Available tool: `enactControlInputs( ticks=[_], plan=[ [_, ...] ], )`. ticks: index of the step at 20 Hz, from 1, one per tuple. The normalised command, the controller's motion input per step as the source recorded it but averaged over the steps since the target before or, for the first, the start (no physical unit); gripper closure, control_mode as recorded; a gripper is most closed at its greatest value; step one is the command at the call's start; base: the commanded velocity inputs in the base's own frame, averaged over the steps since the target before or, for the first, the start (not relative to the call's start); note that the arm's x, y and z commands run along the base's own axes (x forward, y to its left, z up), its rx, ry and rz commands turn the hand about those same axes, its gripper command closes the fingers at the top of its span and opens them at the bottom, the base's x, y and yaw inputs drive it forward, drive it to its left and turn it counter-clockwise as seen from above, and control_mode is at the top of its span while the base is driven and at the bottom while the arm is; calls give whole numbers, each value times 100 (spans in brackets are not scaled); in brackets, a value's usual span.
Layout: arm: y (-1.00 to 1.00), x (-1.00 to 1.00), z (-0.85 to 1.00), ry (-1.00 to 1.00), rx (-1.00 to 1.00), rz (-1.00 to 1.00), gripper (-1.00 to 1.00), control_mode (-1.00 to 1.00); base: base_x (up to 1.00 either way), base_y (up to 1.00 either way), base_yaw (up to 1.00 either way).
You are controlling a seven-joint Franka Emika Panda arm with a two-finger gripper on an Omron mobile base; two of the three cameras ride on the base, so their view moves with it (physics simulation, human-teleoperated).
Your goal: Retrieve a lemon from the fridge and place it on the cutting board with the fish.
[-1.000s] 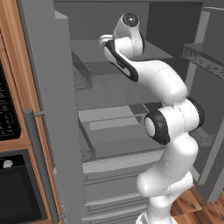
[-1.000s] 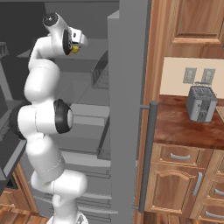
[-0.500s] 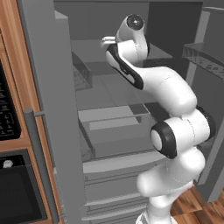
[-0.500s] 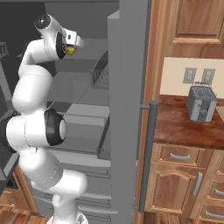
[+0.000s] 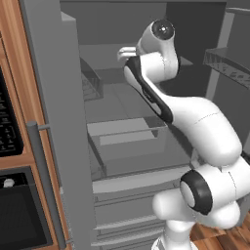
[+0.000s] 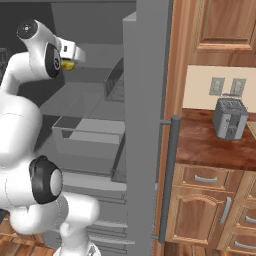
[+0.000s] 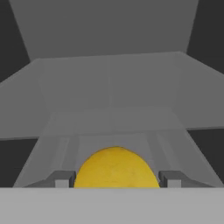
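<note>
The lemon (image 7: 116,168), bright yellow and rounded, sits between my two dark fingertips, which press on its left and right sides. My gripper (image 7: 116,179) is shut on it and points into the grey fridge (image 5: 53,97) above an upper shelf. In the right base view the lemon (image 6: 69,64) shows as a yellow spot under the white hand of the gripper (image 6: 73,59). From the left base view the gripper (image 5: 126,52) is seen high inside the fridge, in front of the shelves. The cutting board and the fish are out of view.
The fridge's open door (image 6: 145,110) with its long handle (image 6: 168,185) stands between the arm and the reddish counter (image 6: 210,145), where a grey toaster (image 6: 229,118) sits. A black oven (image 5: 14,215) is at the far left. An open grey drawer (image 5: 132,141) juts out below the gripper.
The hand with the lemon has drawn back a little and dropped slightly, and the elbow has swung outward. The grip has not changed.
</note>
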Motion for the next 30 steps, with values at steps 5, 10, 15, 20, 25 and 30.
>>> enactControlInputs(
  ticks=[5,10,15,20,25,30],
  plan=[
    [-8,-100,0,0,0,0,100,-100,0,0,0],
    [-23,-100,0,0,0,0,100,-100,0,0,0],
    [-41,-100,-3,1,0,0,100,-100,0,0,0],
    [-49,-100,-10,2,-2,0,100,-100,0,0,0],
    [-36,-94,-23,4,-1,0,100,-100,0,0,0],
    [-1,-63,-33,12,0,0,100,-100,0,0,0]
  ],
)
